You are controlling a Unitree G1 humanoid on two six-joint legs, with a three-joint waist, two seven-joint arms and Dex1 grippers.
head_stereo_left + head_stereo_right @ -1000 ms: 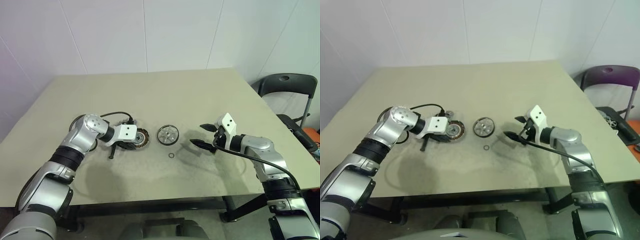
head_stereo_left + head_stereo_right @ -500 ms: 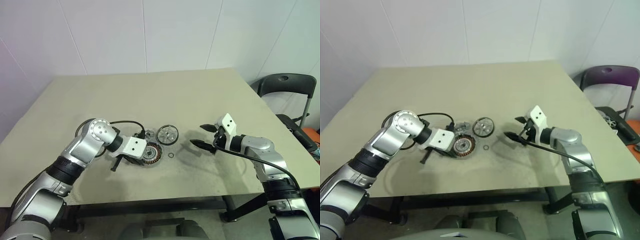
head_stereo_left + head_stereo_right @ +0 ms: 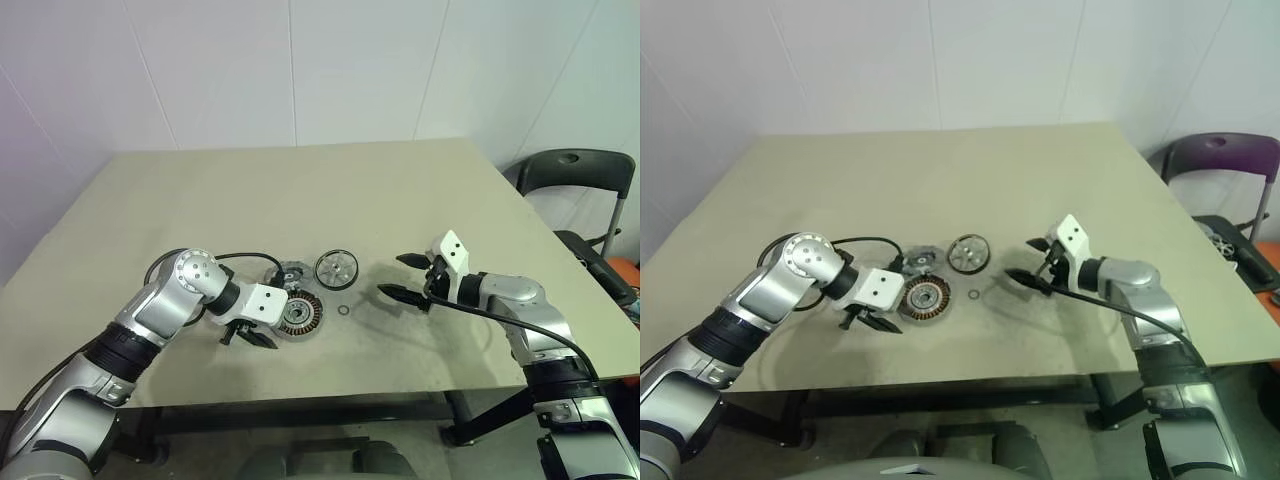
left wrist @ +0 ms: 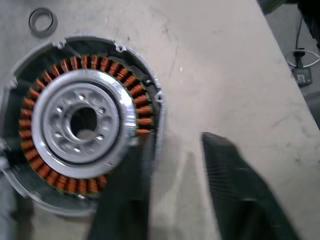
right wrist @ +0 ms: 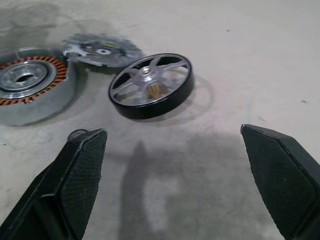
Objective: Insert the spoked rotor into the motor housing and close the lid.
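The motor housing, a flat disc with a copper winding ring and a pale centre, lies on the table toward the front. My left gripper stands open just beside it, one finger against its rim and bare table between the two fingers. The lid, small and grey, lies directly behind the housing. To its right sits the spoked rotor, dark-rimmed with its silvery spoked face up. My right gripper hovers open to the right of the rotor, holding nothing.
A tiny thin ring lies loose between the housing and my right gripper. The tan table stretches back to a white wall. A black cable loops by my left arm. A dark chair stands off the table's right side.
My left gripper dragged the housing toward the table's front and right, uncovering the lid behind it, then opened off the housing's rim. The right arm has not moved.
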